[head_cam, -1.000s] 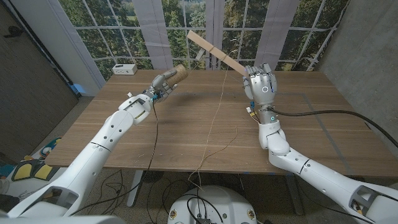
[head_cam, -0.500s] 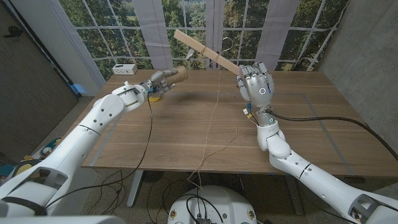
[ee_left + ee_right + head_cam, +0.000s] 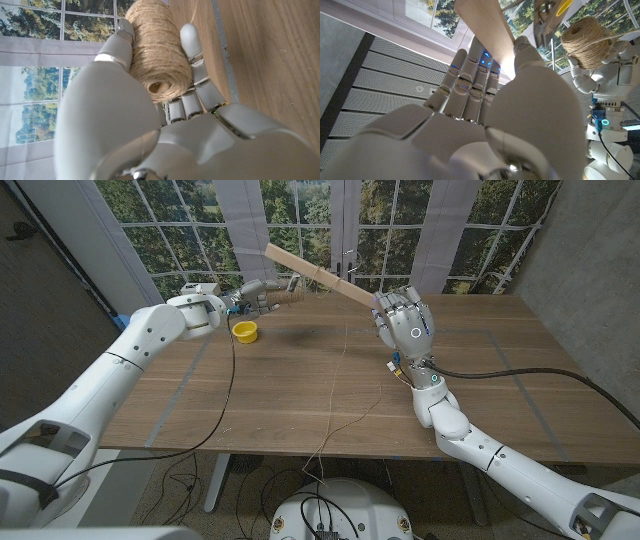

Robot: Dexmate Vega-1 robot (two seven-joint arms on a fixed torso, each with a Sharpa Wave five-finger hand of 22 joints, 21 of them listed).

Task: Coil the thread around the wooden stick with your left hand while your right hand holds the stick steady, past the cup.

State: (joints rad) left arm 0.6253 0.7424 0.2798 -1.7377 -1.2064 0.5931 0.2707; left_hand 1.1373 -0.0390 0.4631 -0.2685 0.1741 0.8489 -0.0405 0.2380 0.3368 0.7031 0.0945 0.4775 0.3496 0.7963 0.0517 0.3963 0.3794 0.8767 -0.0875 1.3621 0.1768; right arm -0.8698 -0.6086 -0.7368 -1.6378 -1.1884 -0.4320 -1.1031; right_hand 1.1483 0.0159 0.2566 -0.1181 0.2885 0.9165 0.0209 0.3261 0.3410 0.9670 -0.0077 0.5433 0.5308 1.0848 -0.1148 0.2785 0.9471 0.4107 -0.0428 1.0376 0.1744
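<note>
Since a second earlier, the left hand [image 3: 256,292] had turned and risen slightly, carrying the spool of thread [image 3: 157,50] beyond the yellow cup [image 3: 244,331], which had been hidden behind it and now sat on the table [image 3: 480,395] just nearer the robot than that hand. Its fingers [image 3: 192,47] were wrapped around the spool. The right hand [image 3: 403,328] gripped the wooden stick [image 3: 320,276], whose free end slanted up toward the left hand, less steeply than before. Thread [image 3: 343,365] trailed down from the stick across the table.
</note>
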